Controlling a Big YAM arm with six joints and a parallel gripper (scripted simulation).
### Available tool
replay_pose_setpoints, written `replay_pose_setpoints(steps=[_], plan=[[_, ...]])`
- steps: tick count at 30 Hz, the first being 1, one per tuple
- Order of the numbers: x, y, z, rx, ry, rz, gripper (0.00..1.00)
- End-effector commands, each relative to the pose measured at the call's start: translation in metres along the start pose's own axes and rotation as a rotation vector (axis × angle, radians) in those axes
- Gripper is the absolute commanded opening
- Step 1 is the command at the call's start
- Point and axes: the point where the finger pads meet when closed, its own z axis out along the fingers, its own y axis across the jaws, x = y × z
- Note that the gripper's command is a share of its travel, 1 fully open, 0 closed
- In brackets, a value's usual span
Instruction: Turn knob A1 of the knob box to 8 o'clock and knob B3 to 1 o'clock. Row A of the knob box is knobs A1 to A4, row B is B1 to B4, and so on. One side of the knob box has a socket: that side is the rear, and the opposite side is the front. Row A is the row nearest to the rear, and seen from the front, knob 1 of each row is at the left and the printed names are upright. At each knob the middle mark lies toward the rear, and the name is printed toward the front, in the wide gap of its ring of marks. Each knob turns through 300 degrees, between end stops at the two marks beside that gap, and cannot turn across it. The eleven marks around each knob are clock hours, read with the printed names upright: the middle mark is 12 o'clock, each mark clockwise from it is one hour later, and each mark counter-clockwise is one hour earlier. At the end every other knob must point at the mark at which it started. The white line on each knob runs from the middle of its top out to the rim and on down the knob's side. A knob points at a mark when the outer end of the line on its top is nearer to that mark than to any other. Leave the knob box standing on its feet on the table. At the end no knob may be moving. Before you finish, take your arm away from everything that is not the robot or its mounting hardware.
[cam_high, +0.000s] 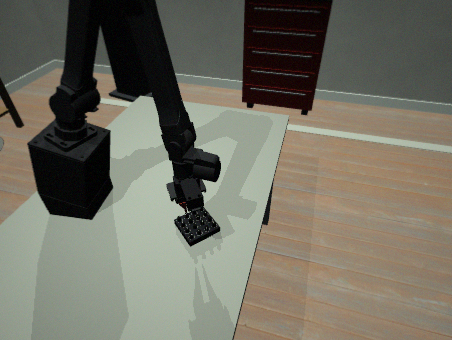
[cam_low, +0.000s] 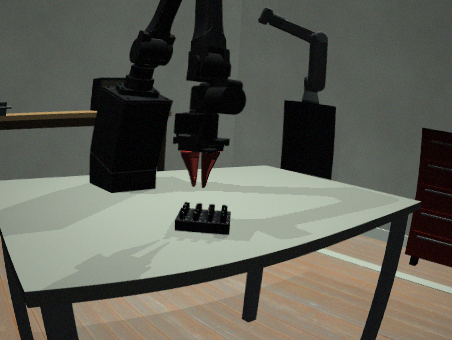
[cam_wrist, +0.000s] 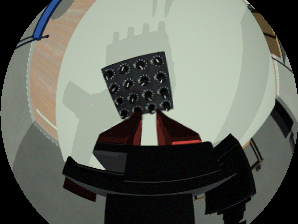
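Sitting below the narrowly parted, seemingly unladen jaws (cam_low: 199, 186), the black knob box (cam_high: 197, 227) (cam_low: 202, 222) (cam_wrist: 138, 85), apart from them.

On my views, no lettering is legible; the markings on the small black square knob box (cam_high: 191, 243) (cam_low: 202, 228) (cam_wrist: 138, 86) are too small to read.
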Motion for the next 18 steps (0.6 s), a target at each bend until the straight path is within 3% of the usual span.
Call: replay_pose_setpoints(steps=[1,18], plan=[[-0.006,0.012,0.002,-0.017,-0.016,-0.001,0.19],[-0.005,0.011,0.023,-0.015,-0.015,0.000,0.19]])
